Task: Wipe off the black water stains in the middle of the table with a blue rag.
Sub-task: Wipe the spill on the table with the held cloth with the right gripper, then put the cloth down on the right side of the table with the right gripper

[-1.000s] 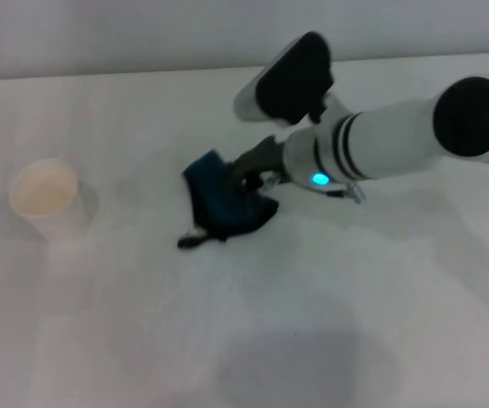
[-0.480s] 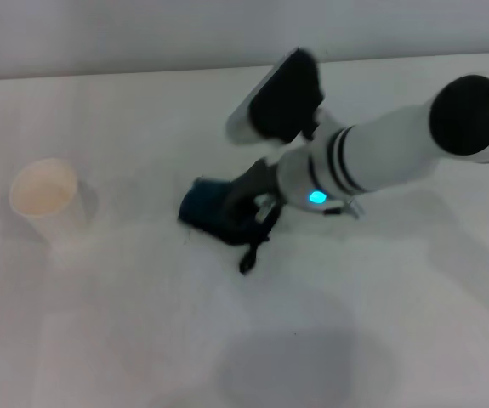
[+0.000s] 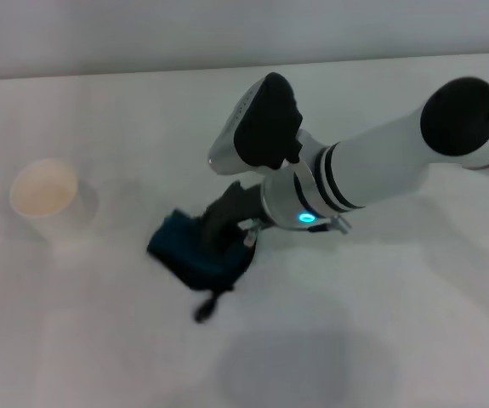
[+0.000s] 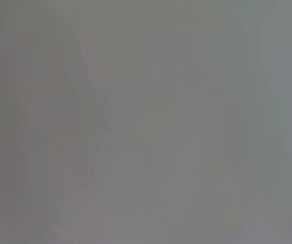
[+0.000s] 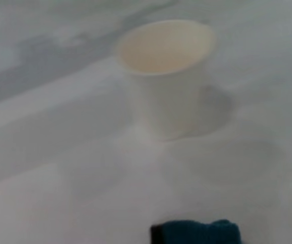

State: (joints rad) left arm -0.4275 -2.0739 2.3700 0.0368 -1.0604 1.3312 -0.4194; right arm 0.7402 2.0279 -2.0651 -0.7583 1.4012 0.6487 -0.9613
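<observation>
The blue rag (image 3: pixel 191 252) lies pressed on the white table (image 3: pixel 397 323) left of the middle, its dark loop tag trailing toward the near edge. My right gripper (image 3: pixel 220 228) is shut on the rag and holds it down against the tabletop. The rag's edge also shows in the right wrist view (image 5: pixel 196 233). No black water stains show in any view; the spot under the rag is hidden. My left gripper is out of view; the left wrist view shows only plain grey.
A white paper cup (image 3: pixel 47 199) stands upright at the left of the table, a short way from the rag. It also shows in the right wrist view (image 5: pixel 167 76). The right arm (image 3: pixel 380 166) reaches across from the right.
My right gripper has dragged the rag across the table, left and toward the near edge. The rag's loop tag has swung round to point at the near edge.
</observation>
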